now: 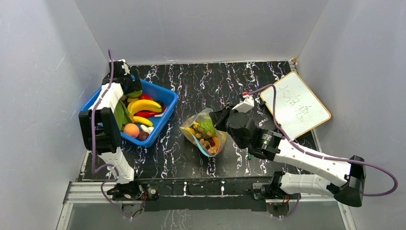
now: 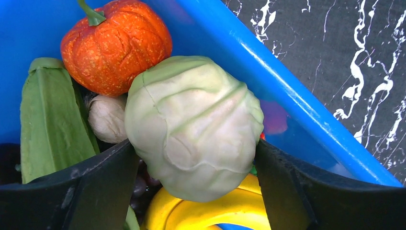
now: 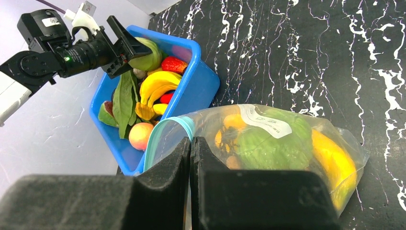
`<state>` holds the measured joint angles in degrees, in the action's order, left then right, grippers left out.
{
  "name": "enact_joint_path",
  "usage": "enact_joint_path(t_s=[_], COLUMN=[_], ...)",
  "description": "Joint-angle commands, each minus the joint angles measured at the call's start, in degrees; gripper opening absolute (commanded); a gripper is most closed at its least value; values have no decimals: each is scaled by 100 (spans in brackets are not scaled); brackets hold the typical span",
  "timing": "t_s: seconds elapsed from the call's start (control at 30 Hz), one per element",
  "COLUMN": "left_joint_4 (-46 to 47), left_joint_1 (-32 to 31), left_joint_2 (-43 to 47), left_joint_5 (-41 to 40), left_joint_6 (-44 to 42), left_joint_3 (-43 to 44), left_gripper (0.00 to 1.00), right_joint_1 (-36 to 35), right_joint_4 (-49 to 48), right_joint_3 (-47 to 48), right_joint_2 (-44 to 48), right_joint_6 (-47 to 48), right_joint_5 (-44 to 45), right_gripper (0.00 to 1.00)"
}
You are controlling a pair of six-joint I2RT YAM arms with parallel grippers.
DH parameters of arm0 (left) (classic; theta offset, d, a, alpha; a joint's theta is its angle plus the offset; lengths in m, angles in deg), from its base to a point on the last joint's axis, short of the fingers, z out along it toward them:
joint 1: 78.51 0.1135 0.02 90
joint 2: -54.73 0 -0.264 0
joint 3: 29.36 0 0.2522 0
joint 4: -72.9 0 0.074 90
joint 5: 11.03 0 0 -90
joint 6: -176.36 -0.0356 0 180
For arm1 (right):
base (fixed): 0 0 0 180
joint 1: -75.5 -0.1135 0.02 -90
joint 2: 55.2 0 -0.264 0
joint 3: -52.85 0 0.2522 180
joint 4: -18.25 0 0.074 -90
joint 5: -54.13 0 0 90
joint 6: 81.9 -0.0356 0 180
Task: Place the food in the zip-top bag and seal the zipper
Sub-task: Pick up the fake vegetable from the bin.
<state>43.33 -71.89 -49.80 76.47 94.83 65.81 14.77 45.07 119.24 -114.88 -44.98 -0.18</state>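
Left wrist: pale cabbage (image 2: 194, 110) between left gripper's open fingers; right gripper (image 3: 190, 142) pressed together on zip-top bag (image 3: 287, 143) mouth edge.

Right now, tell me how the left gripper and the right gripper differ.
The left gripper is spread wide around the pale cabbage; the right gripper is pinched shut on the zip-top bag edge. The left gripper is at the blue bin; the right gripper is over the table. Only the right one grips something.
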Motion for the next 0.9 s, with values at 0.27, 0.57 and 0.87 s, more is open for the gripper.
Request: enact_joint_path(t_s=[0.27, 0.57, 0.87], left_joint_4=[-241, -747, -1291], left_joint_1=[-13, -20, -28], left_joint_2=[650, 1747, 2799], left_joint_5=[459, 1144, 2515], left_joint_6=[97, 426, 322], left_joint_3=[117, -555, -851], left_gripper=[61, 51, 47], right_joint_1=[0, 0, 2], right_joint_4=[-288, -114, 209], right_joint_3=[18, 82, 467], right_joint_2=[220, 229, 28], right_joint_6=[-43, -38, 43], right_joint_5=[125, -31, 170], right_gripper=[0, 0, 0])
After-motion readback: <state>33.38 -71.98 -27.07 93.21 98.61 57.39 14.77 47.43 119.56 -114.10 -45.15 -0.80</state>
